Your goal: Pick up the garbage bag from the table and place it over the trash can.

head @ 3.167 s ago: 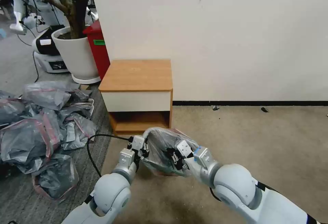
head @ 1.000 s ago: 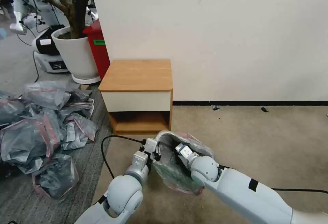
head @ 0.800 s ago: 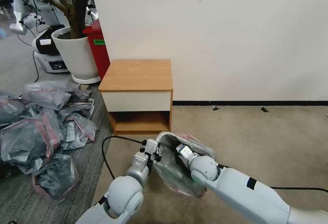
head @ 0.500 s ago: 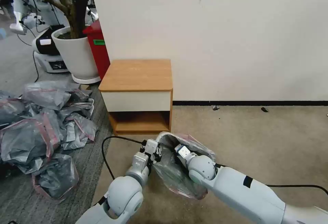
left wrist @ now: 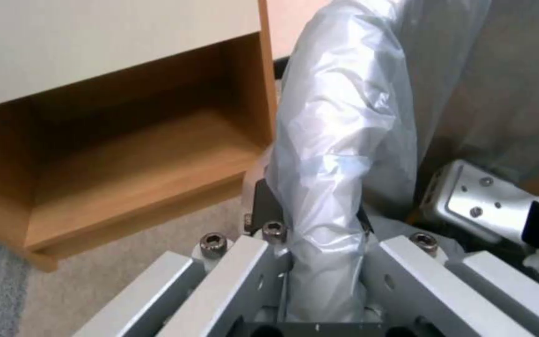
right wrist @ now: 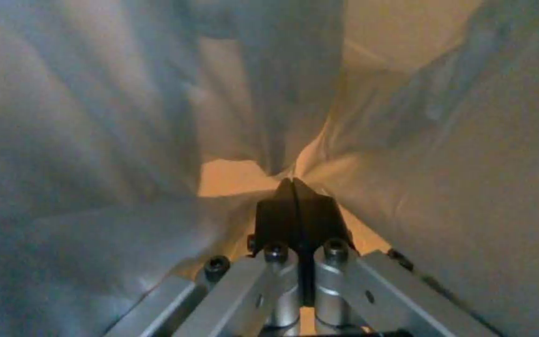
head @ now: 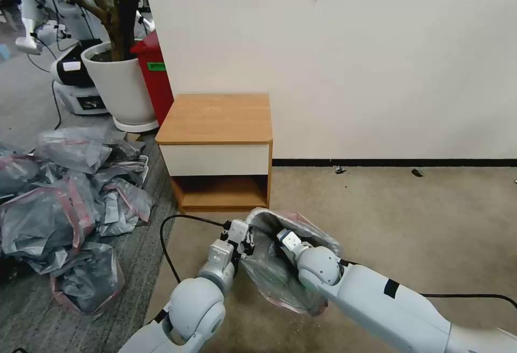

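Our left claw (left wrist: 319,281) clenches the garbage bag (head: 280,272) rim; our right claw (right wrist: 294,206), pinched closed inside it, grasps film. Thin plastic between them could tear if we stretch.

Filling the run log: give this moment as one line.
left gripper: shut on thin grey plastic garbage bag rim | right gripper: shut inside bag | bag: held up before light-brown wooden nightstand

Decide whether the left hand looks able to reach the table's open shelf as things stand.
Probably yes: the left hand sits just before the table, nothing between, though it is shut on the garbage bag.
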